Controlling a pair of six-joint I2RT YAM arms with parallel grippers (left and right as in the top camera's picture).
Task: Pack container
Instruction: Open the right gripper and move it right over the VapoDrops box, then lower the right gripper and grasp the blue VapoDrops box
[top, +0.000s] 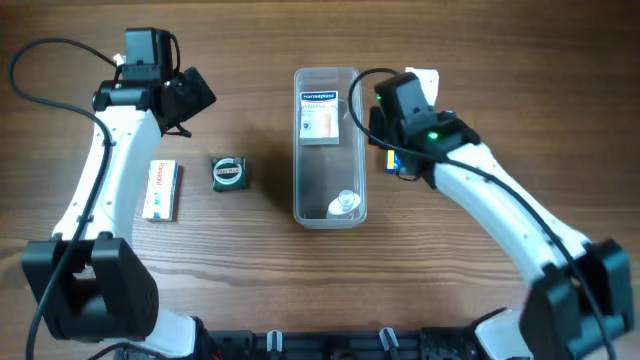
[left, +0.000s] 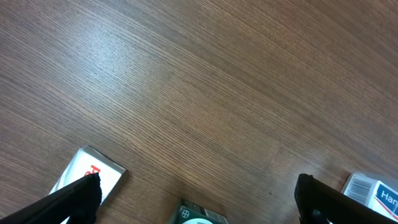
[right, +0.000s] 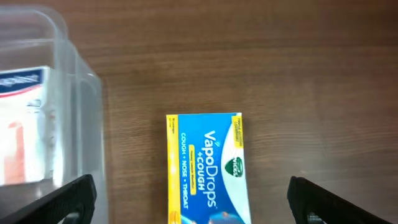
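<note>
Hovering beside the container (top: 297, 150), right gripper (right: 189, 190) gapes over the VapoDrops box (right: 205, 168); left gripper (left: 196, 190) gapes too.

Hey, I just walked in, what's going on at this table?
Two robot arms are packing small items into the clear container, which already holds a white-and-blue box and a small white object. The right gripper hovers open over a VapoDrops box lying on the table beside the container, not yet gripping it. The left gripper is open and empty, near a white box and a dark green pack outside the container.
</note>
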